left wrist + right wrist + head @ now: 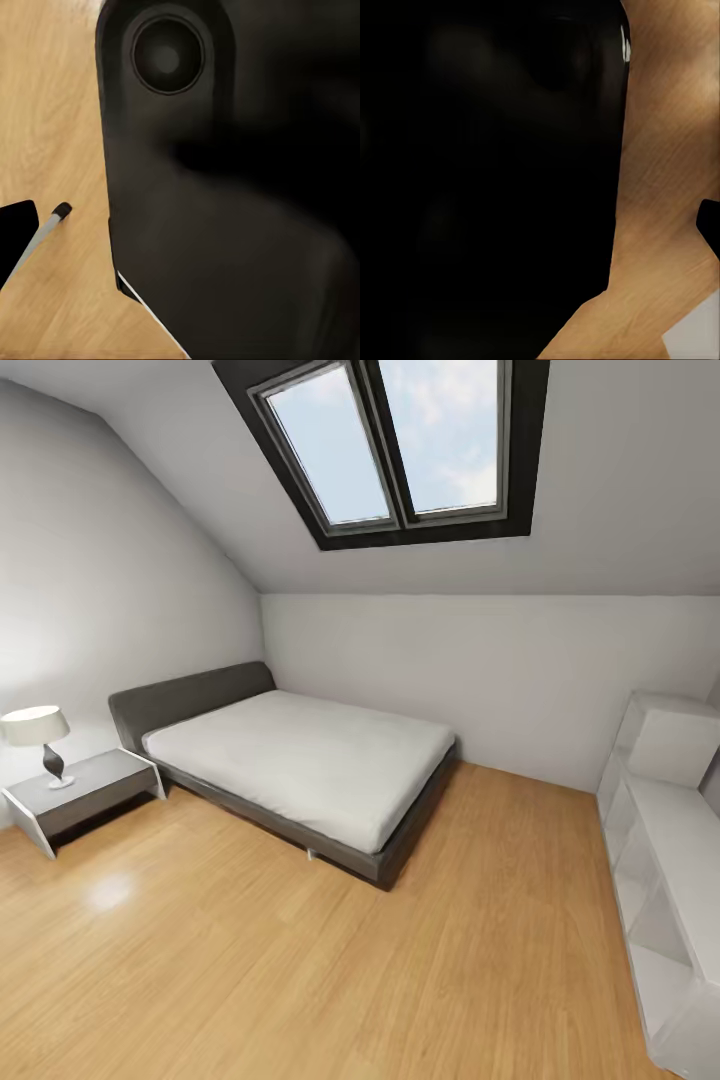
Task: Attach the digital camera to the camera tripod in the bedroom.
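Bedroom ahead: grey bed (300, 760) on the wood floor (250, 960), white shelf (660, 860) to the right; I can't tell either gripper's state from the dark wrist views

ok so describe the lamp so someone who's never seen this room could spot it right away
Start at the grey bed under the skylight and go to its headboard end, by the sloping wall. Beside it stands a low grey and white nightstand, and the lamp sits on its top. It has a white shade on a dark, twisted base, the lone object on that stand.
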Robot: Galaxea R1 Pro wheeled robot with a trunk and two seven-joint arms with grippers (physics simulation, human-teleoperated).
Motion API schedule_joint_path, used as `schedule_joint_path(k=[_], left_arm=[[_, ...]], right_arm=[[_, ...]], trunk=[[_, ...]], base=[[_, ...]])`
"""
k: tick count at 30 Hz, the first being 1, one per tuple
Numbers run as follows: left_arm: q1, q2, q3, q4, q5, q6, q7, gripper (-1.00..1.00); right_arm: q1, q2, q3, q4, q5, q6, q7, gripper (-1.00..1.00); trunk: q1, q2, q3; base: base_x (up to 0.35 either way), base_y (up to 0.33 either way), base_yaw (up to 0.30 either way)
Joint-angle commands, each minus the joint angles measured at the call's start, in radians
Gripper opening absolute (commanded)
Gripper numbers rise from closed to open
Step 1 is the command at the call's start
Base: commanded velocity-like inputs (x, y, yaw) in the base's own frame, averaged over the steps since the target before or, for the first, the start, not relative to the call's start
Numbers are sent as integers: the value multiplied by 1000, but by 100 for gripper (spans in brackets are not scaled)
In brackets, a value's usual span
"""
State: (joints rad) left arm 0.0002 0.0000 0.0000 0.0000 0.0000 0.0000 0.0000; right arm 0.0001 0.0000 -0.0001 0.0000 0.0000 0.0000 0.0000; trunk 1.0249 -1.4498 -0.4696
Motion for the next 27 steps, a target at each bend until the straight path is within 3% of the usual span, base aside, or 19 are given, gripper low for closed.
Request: schedule_joint_path(k=[1, 3, 27], left_arm=[[-2, -6, 6, -6, 6, -6, -2, 100], [0, -16, 10, -17, 8, -17, -2, 100], [2, -9, 12, -35, 8, -60, -2, 100]], right_arm=[[-3, -2, -6, 2, -6, 2, -2, 100], [-3, -1, -3, 2, -1, 0, -2, 100], [-3, 3, 3, 2, 6, -2, 4, 100]], trunk=[[0, 0, 0], [0, 0, 0], [0, 0, 0]], base=[[0, 0, 0], [0, 0, 0], [0, 0, 0]])
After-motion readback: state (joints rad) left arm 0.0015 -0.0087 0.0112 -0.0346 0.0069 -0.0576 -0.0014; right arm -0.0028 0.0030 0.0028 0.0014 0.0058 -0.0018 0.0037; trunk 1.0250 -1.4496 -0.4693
